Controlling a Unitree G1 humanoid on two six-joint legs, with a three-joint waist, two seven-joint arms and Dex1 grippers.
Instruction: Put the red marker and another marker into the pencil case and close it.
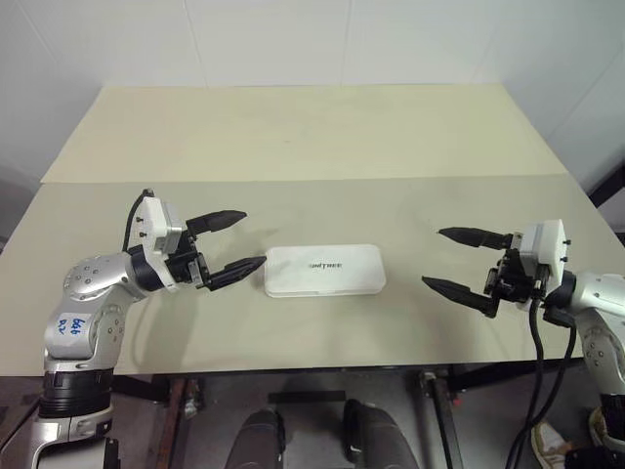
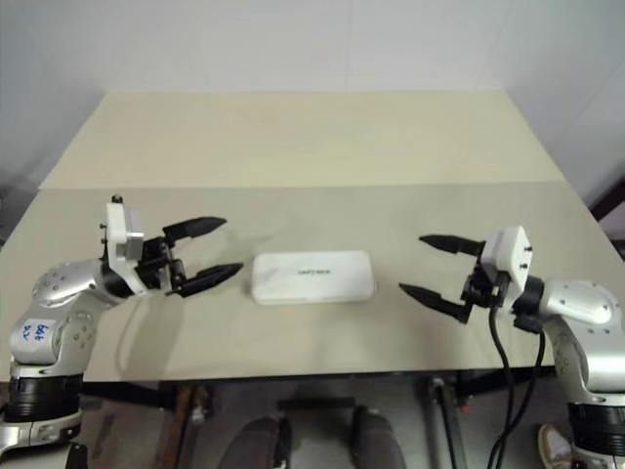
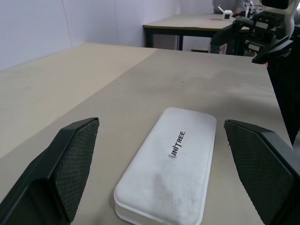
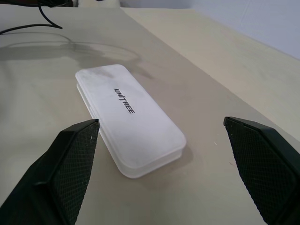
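Observation:
The white pencil case [image 1: 325,271] lies shut and flat in the middle of the table, its dark lettering facing up. To its left, my left gripper [image 1: 254,237] hovers open with nothing between its fingers, the lower fingertip close to the case's left end. My right gripper [image 1: 434,257] is open and empty too, a short way off the case's right end. Both point inward at the case, as the left wrist view [image 3: 173,168] and the right wrist view [image 4: 129,117] show. The red marker and the other marker are out of view.
The pale wooden table [image 1: 293,147] stretches far behind the case, with a seam across it. Its front edge [image 1: 312,369] runs well below the case. A second table [image 3: 197,21] stands in the background of the left wrist view.

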